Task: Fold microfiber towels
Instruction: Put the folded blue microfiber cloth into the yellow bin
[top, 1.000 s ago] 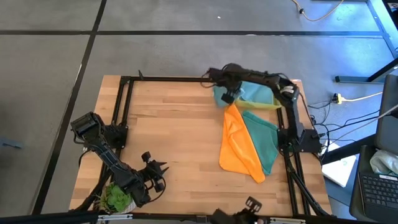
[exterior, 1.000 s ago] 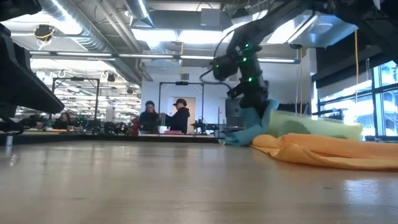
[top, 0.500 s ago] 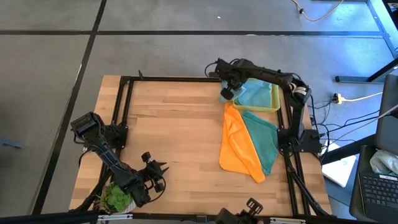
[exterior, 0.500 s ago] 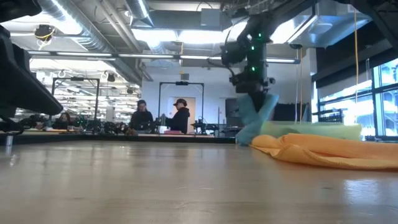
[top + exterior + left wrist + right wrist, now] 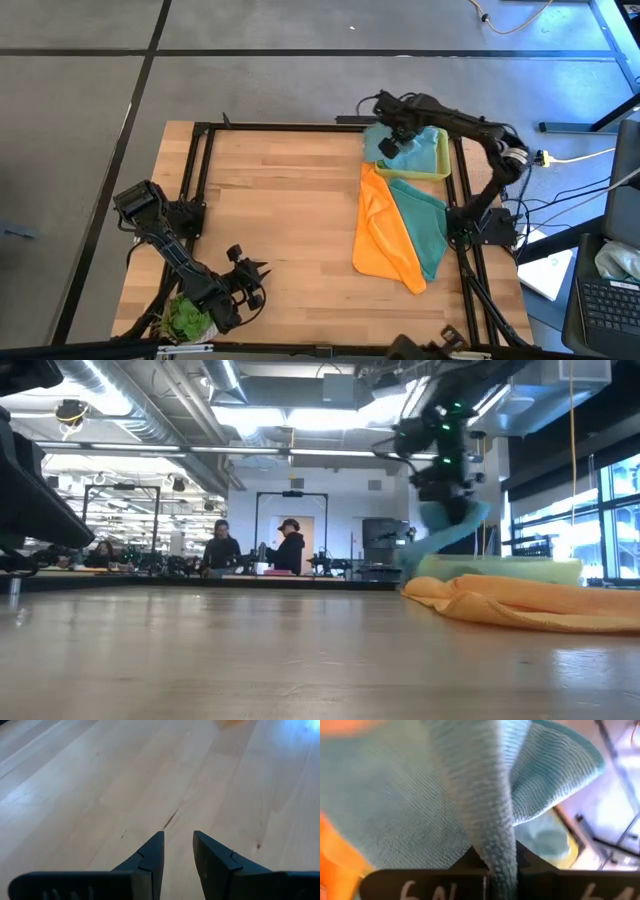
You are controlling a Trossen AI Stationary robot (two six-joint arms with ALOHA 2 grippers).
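Microfiber towels are grouped on the right side of the wooden table. A light blue towel hangs raised at the far right, pinched in the right gripper, whose fingers are clamped tight on a fold of the cloth. The right wrist view confirms this: the light blue towel rises as a ridged fold straight out from between the closed fingers. In the low view the same towel trails down from the gripper toward the tabletop. Part of it lies over the yellow tray at the far right corner; a second light blue cloth appears to rest inside that tray. The orange towel lies flat and loosely creased just nearer than the tray, with the teal towel touching its right edge and partly tucked beneath it. A green potted plant sits at the near left corner, beside the left arm. The left gripper waits low over bare wood at the near left, its fingers standing slightly parted with nothing between them.
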